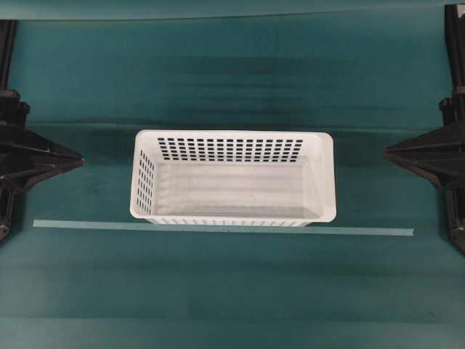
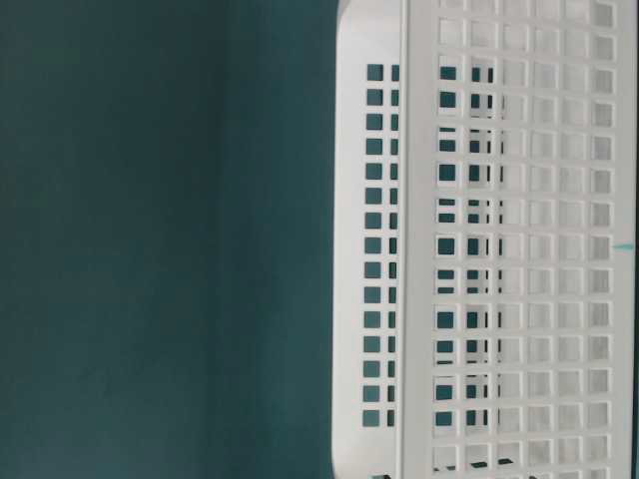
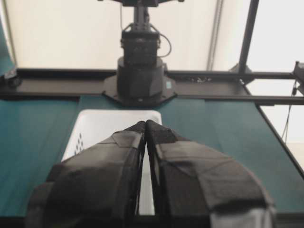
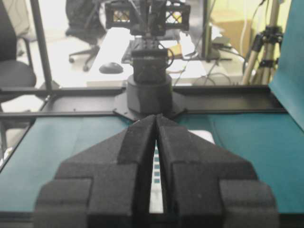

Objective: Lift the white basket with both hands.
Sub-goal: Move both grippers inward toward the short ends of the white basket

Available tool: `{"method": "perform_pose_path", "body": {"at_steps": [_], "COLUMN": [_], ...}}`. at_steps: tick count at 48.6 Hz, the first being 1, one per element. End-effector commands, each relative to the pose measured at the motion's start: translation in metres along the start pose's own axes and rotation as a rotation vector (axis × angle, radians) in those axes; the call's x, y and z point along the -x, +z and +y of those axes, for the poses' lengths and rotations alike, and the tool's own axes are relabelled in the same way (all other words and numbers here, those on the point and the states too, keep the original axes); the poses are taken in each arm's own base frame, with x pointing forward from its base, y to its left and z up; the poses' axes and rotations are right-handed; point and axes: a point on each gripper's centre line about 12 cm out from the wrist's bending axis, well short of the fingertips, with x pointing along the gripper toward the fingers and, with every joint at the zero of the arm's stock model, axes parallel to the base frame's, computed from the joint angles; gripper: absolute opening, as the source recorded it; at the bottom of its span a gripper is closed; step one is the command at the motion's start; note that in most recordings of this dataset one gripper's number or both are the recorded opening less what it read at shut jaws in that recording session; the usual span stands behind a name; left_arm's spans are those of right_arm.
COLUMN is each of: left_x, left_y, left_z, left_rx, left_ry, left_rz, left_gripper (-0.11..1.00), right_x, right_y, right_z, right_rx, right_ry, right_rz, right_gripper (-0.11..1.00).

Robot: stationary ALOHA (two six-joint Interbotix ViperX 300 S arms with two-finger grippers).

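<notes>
We see the white basket in the middle of the teal table, a long rectangular tub of white plastic with a rolled rim, rounded corners and a smooth solid floor. Rows of small rectangular holes run along its far wall and its left end wall, and the table-level view shows the same grid of holes up close across its side. We find nothing inside it; only the bare floor shows. Its near edge lies along a pale strip of tape stuck across the cloth. The left gripper sits at the left edge of the overhead view and the right gripper at the right edge, both well apart from the basket and pointing toward it. In each wrist view the padded fingers meet at their tips with only a thin slit behind, so we read both jaws as closed together and holding nothing.
</notes>
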Motion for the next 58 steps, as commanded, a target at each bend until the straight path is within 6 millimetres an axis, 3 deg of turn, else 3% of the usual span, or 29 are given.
{"method": "perform_pose_path", "body": {"at_steps": [1,6,10,18,27,37,44,52,58], "left_x": [-0.012,-0.018,-0.020,-0.025,-0.032,-0.047,-0.060,-0.075,-0.077], "left_y": [0.017,0.027,0.035,0.053,0.065,0.052,0.041,0.024,0.004], "left_z": [-0.005,-0.005,-0.005,-0.005,0.002,0.008,0.008,0.010,0.011], "left_rx": [0.075,0.221,0.348,0.533,0.761,0.949,1.010,1.066,1.069], "left_ry": [-0.027,-0.026,-0.021,0.006,0.092,0.224,0.278,0.366,0.482], "left_rz": [-0.013,0.004,0.035,0.104,0.199,0.344,0.415,0.519,0.672], "left_gripper": [0.14,0.03,-0.03,-0.03,-0.03,-0.03,-0.03,-0.03,-0.03], "right_x": [-0.005,-0.014,-0.023,-0.040,-0.052,-0.069,-0.082,-0.083,-0.079], "right_y": [0.010,0.023,0.028,0.036,0.024,0.019,-0.006,-0.026,-0.034], "right_z": [0.001,-0.005,-0.006,-0.009,-0.024,-0.037,-0.037,-0.040,-0.045], "right_rx": [-0.054,-0.247,-0.386,-0.669,-0.869,-0.996,-1.079,-1.085,-1.103], "right_ry": [0.002,-0.041,-0.058,-0.099,-0.209,-0.307,-0.398,-0.577,-0.761], "right_rz": [-0.020,0.012,0.084,0.212,0.358,0.493,0.742,0.994,1.084], "right_gripper": [0.09,0.00,0.00,0.00,0.00,0.00,0.00,0.00,0.00]}}
